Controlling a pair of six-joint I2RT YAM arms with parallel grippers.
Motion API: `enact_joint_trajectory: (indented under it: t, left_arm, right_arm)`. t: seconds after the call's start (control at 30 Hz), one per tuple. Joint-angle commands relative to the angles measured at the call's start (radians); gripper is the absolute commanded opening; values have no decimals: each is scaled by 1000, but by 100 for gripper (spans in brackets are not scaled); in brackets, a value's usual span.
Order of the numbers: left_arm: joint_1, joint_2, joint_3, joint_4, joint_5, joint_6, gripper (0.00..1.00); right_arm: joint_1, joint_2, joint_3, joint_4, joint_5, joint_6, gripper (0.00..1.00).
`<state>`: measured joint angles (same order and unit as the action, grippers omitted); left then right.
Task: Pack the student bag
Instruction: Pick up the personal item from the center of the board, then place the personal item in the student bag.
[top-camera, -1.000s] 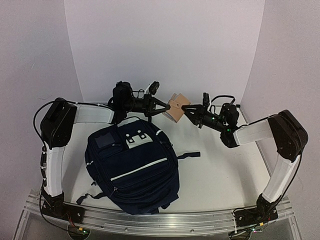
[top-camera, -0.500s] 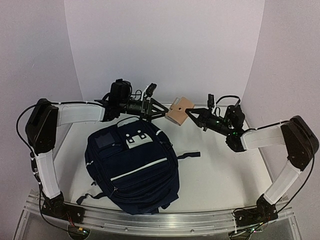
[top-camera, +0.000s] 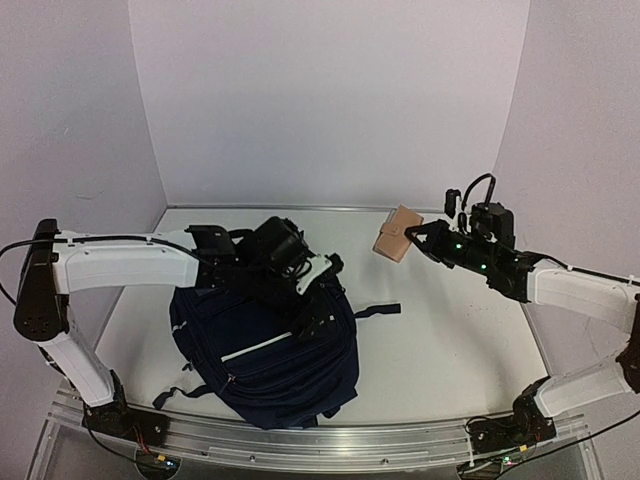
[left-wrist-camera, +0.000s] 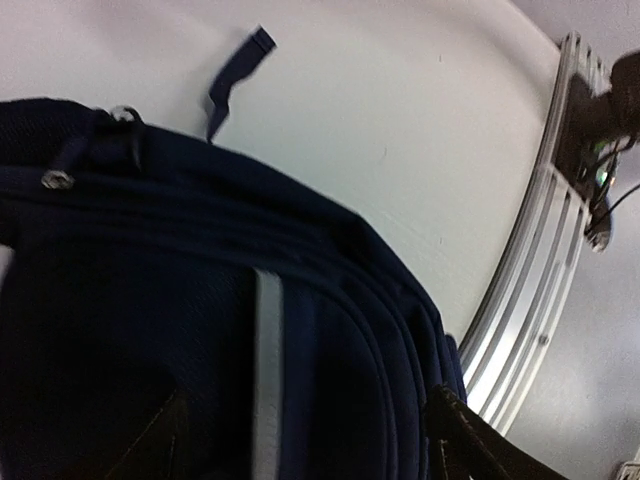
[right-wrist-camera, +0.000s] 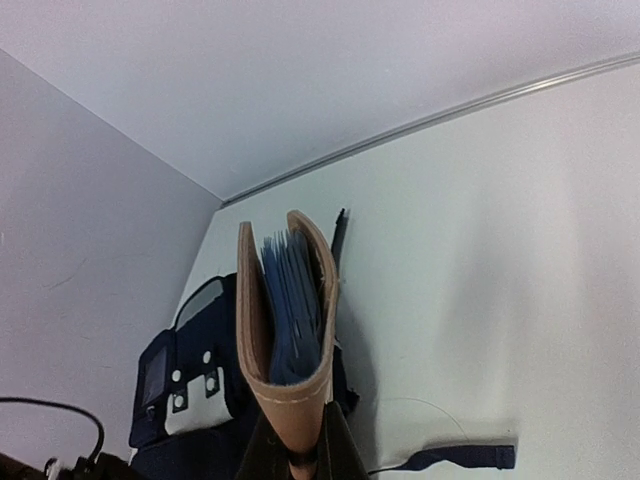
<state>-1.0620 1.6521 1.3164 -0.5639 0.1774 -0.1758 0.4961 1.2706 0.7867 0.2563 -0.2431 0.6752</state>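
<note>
The student bag (top-camera: 265, 355) lies flat on the table (top-camera: 450, 340), on the near left side in front of the left arm's base, front panel up. One loose strap (top-camera: 378, 311) trails off to the right. No open compartment can be confirmed: the visible seams look closed, and the bag's far end is hidden under the left arm. The left gripper (top-camera: 325, 295) hangs directly over the bag's upper front. Seen from the wrist, its fingers (left-wrist-camera: 470, 440) stand wide apart with only navy fabric and a pale stripe between them, so nothing is gripped. Well apart from the bag, toward the far right, the right gripper (top-camera: 412, 238) holds a tan booklet (top-camera: 398, 233) clear of the table. Its jaws are pressed together on the folded spine, with the blue leaves fanning away from the fingers. Assessment: one item is ready for loading and the work in hand is getting access to the bag; packing looks barely begun. The next move calls for the left gripper to come down onto a zip pull or the lip of a compartment and hold it open. The right arm must then carry the booklet across and feed it in edge first. Risk noted: the booklet's open side leads, so its leaves may catch on the fabric.
</note>
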Motion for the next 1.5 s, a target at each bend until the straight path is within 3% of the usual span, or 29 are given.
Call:
enact_joint_trajectory:
  t: [0.0, 0.13, 0.37, 0.43, 0.6, 0.7, 1.1, 1.47]
  left_arm:
    - [-107, -49, -11, -106, -190, 46, 83]
    - [-181, -13, -11, -181, -295, 19, 83]
    - [-197, 29, 16, -296, -563, -48, 70]
    - [-197, 42, 38, -328, -606, -56, 59]
    - [-193, 28, 59, -320, -638, -59, 12]
    - [-162, 31, 87, -290, -616, -63, 1]
    - [134, 40, 191, 15, -319, -103, 0]
    - [164, -30, 156, 83, -134, -100, 0]
  right_arm:
    - [6, -37, -13, -49, 47, -31, 0]
    - [6, -60, -38, -48, 44, -26, 0]
    - [6, -125, -75, -49, 36, -18, 0]
    - [6, -142, -80, -53, 31, -18, 0]
    - [6, -170, -83, -69, 10, -20, 0]
    - [7, -168, -75, -83, -35, -15, 0]
    - [13, -104, -46, -128, -311, 101, 0]
    - [112, -5, 57, -29, -413, 332, 0]
